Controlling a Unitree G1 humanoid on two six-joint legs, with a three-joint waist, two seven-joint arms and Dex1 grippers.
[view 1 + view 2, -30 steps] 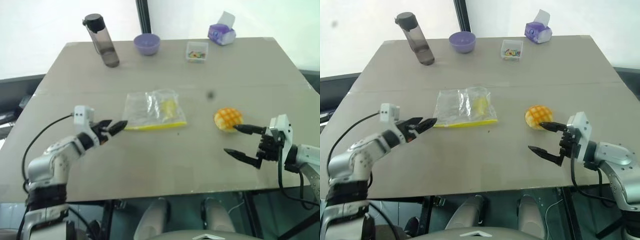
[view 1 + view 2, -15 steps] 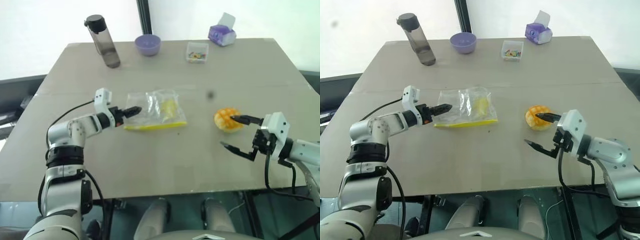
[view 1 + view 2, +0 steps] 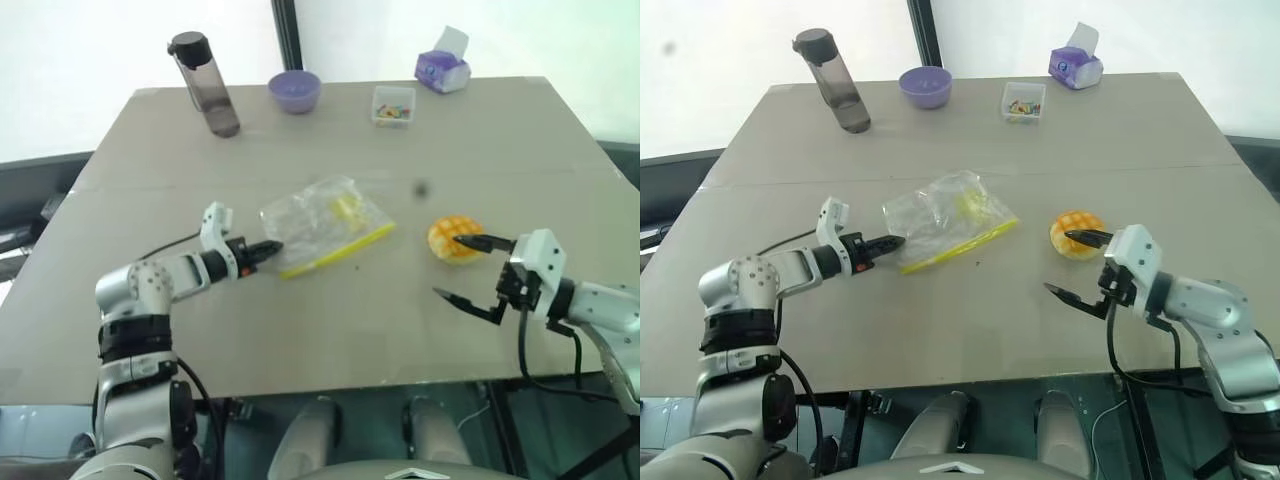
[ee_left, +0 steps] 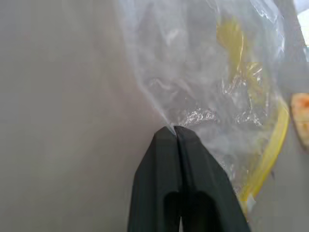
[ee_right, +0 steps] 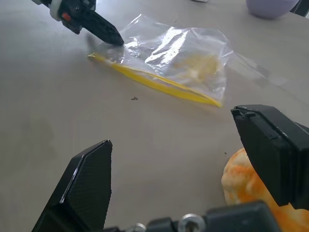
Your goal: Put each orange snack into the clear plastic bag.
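Grip, right: right gripper (image 3: 466, 271) hangs low over the middle-right of the table with its black fingers spread wide, empty; one finger reaches over the orange snack (image 3: 455, 238).
Grip, left: left gripper (image 3: 896, 241) is pinched closed on the clear plastic bag (image 3: 952, 224) at its corner; in the left wrist view the fingertips (image 4: 175, 137) meet flush on the film.
Step in hand: I judge I'm securing the bag so its mouth can be opened, with the bun not yet taken.
How I'd do it well: hold the corner low and steady, lift only enough to slacken the mouth, and bring the right fingers square around the bun's widest part.
Risk: thin film may slip from a pinch this narrow.
Bag: crinkly, glossy, transparent, with a yellow strip along its near edge; lies askew mid-table, well apart from the bun.
Snack: round, domed, yellow-orange with a darker grid; it looks soft, so I'd squeeze gently.
Table (image 3: 330, 330): matte grey, flat.
Far edge: dark water bottle (image 3: 204, 82), purple bowl (image 3: 295, 89), small clear box (image 3: 393, 104), tissue pack (image 3: 443, 67).
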